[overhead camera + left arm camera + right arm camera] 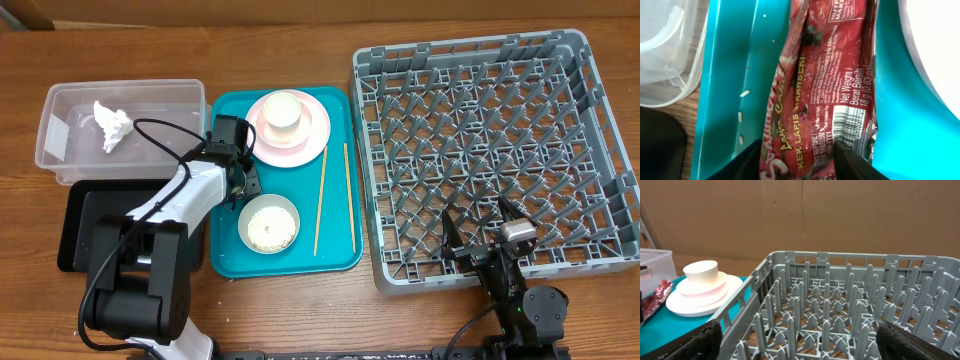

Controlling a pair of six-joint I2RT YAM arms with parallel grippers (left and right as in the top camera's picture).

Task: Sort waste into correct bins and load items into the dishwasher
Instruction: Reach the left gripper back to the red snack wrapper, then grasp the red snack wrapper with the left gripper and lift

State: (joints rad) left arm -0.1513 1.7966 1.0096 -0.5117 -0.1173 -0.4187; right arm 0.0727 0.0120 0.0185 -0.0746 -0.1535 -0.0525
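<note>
My left gripper (797,150) is down on the teal tray (730,75), its two black fingers still partly open and closing over the red snack wrapper (825,85). Loose rice grains (744,93) lie beside the wrapper. From overhead the left gripper (240,185) covers the wrapper. A white cup (283,112) stands on the pink plate (315,135). The white bowl (270,224) holds rice, and two chopsticks (321,200) lie to its right. A tissue wad (112,125) sits in the clear tub (60,140). My right gripper (485,215) hangs open over the grey dish rack (600,120).
The black tray (85,225) lies in front of the clear tub, partly under my left arm. In the right wrist view the rack's upright pegs (827,305) stand between my open fingers, with the plate (695,302) to the left. A cardboard wall closes off the back.
</note>
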